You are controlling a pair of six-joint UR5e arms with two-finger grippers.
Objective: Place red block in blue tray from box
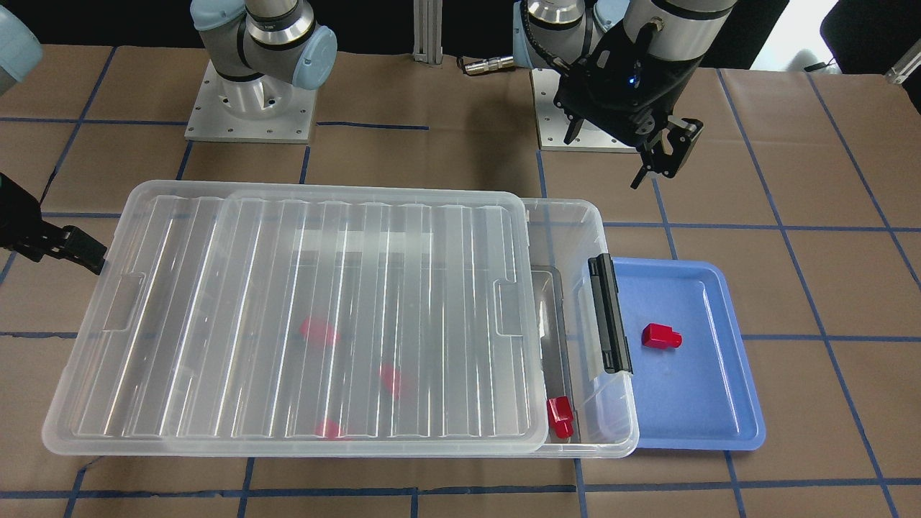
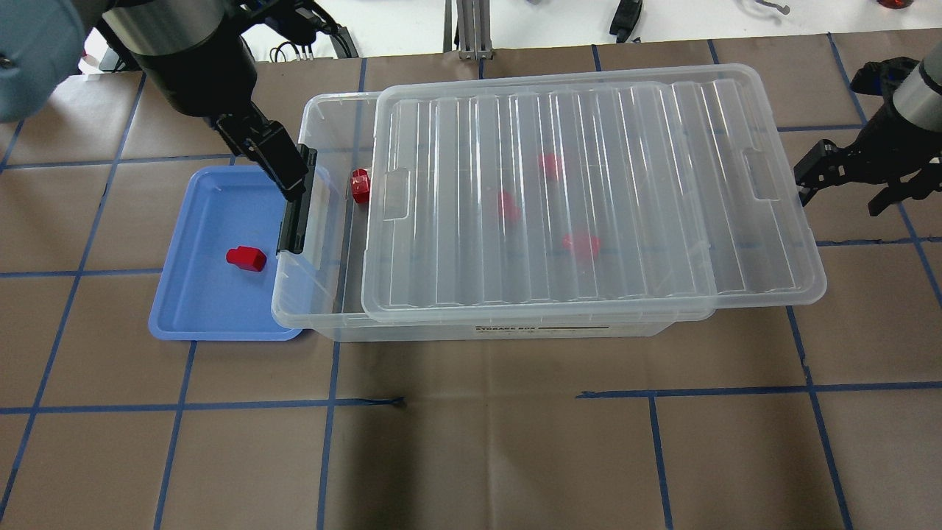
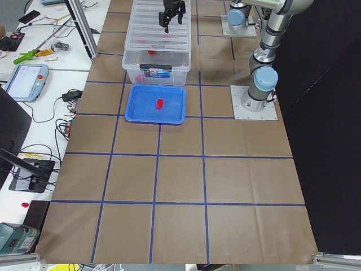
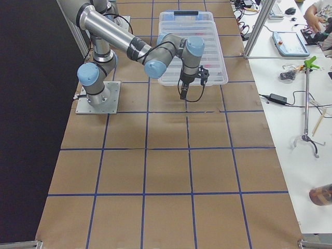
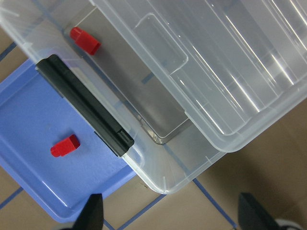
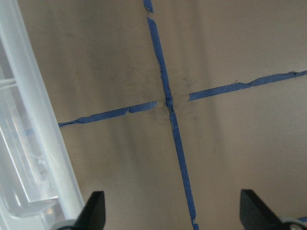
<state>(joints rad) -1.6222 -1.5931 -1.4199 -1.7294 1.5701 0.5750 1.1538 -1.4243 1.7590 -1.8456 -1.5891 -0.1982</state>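
One red block [image 1: 660, 336] lies in the blue tray [image 1: 691, 410], also seen from overhead [image 2: 246, 258] and in the left wrist view [image 5: 64, 145]. The clear box [image 2: 324, 294] has its ribbed lid [image 2: 589, 147] slid aside, leaving a gap at the black latch [image 2: 296, 213] end. A second red block [image 2: 360, 185] lies in that gap. Three more red blocks [image 2: 550, 164] show blurred under the lid. My left gripper [image 2: 283, 173] is open and empty, above the tray's far edge beside the latch. My right gripper [image 2: 839, 193] is open and empty, beyond the box's other end.
The tray [image 2: 199, 309] butts against the box's latch end. The table is brown paper with blue tape lines [image 2: 486, 397]. Both arm bases [image 1: 248, 108] stand at the table's back edge. In the right wrist view, only the box rim [image 6: 38, 143] and tape show.
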